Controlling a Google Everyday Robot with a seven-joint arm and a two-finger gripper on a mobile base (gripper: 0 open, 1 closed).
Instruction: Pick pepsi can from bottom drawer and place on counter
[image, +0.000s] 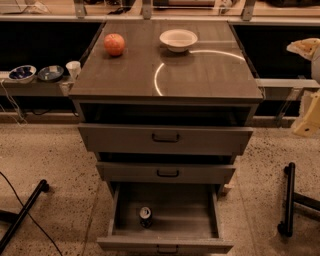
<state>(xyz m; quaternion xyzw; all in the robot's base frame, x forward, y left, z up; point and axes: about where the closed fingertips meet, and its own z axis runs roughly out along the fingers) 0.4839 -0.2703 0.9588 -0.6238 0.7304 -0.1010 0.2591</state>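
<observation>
The pepsi can (145, 217) stands upright in the bottom drawer (165, 244), left of its middle and near the front wall. That drawer is pulled far out; the two shallower drawers above it are slightly out. The counter (200, 75) is glossy, with a curved light streak on it. Cream-coloured parts of my arm and gripper (306, 120) show at the right edge of the view, level with the counter top, well clear of the cabinet and far from the can. The gripper holds nothing that I can see.
An orange-red fruit (114, 44) and a white bowl (178, 39) sit at the back of the counter. A low ledge on the left carries two bowls (22, 73) and a cup (73, 68). Black stand legs lie on the floor at left (22, 210) and right (289, 197).
</observation>
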